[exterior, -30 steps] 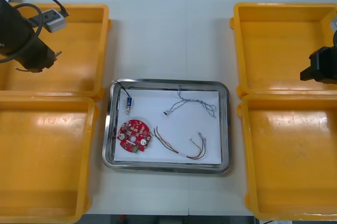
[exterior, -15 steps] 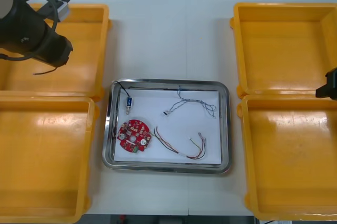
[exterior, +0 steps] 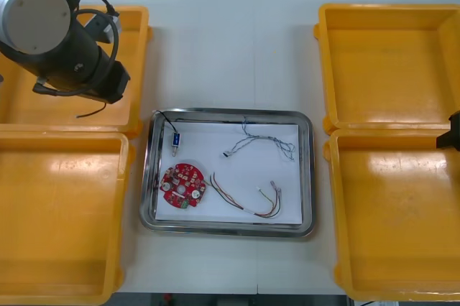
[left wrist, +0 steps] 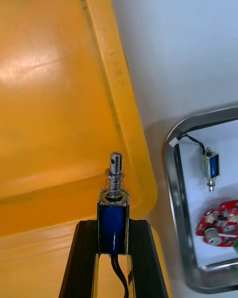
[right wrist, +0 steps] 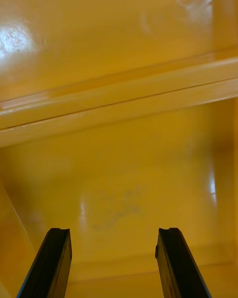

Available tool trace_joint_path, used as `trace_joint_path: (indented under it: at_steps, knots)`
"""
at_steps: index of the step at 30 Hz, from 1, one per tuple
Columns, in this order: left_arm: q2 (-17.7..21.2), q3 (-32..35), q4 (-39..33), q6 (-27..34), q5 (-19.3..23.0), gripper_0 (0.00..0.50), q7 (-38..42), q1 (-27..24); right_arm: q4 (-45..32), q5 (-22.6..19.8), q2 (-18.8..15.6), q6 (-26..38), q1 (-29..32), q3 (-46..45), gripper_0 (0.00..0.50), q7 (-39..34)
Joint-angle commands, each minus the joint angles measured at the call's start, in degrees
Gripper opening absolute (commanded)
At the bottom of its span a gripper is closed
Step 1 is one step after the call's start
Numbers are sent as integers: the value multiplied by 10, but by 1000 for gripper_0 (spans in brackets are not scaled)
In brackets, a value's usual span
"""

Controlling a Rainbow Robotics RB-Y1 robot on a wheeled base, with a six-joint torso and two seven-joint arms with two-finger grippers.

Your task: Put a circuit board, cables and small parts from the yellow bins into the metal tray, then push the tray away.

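My left gripper (left wrist: pixel 113 227) is shut on a small metal part (left wrist: pixel 113 209), blue-bodied with a spring and pin on top and a black lead trailing below. It hangs over the right rim of the far left yellow bin (exterior: pixel 136 69), close to the metal tray (exterior: pixel 307 177). On the tray's white inside lie a red circuit board (exterior: pixel 183 185), another small blue metal part (exterior: pixel 175 141) with a black lead, a blue and white cable (exterior: pixel 264 141) and a red and yellow cable (exterior: pixel 251 204). My right gripper (right wrist: pixel 113 234) stands open over the near right bin (exterior: pixel 395 212), holding nothing.
Two yellow bins flank the tray on each side, all showing bare floors; the far right bin (exterior: pixel 388 62) is one. The left arm (exterior: pixel 61 40) covers part of the far left bin. Bare table (exterior: pixel 230 47) lies beyond the tray.
The left arm has swung right across the far left bin toward the tray, carrying the small part. The right arm has drawn back to the right edge.
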Motion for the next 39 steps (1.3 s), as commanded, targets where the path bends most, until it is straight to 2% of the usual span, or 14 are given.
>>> trace_joint_path:
  at_steps: [1, 7, 18, 29, 39]
  knots:
    - [-19, -46, -28, 4, -25, 0, 57, -30, -24, -1, -24, 2, 23, -19, 500, -21]
    - [-26, -93, -28, 4, -45, 0, 114, -33, -27, 2, -23, 2, 28, -19, 500, -21]
    - [-46, -159, -29, -36, -79, 0, 186, -33, -26, 2, -23, 2, 29, -19, 500, -19]
    - [-60, -202, -29, -66, -118, 0, 216, -33, -27, -4, -23, 2, 29, -15, 500, -16]
    - [-93, -209, -40, -73, -138, 0, 256, -26, -27, -3, -22, 1, 29, -14, 500, -15]
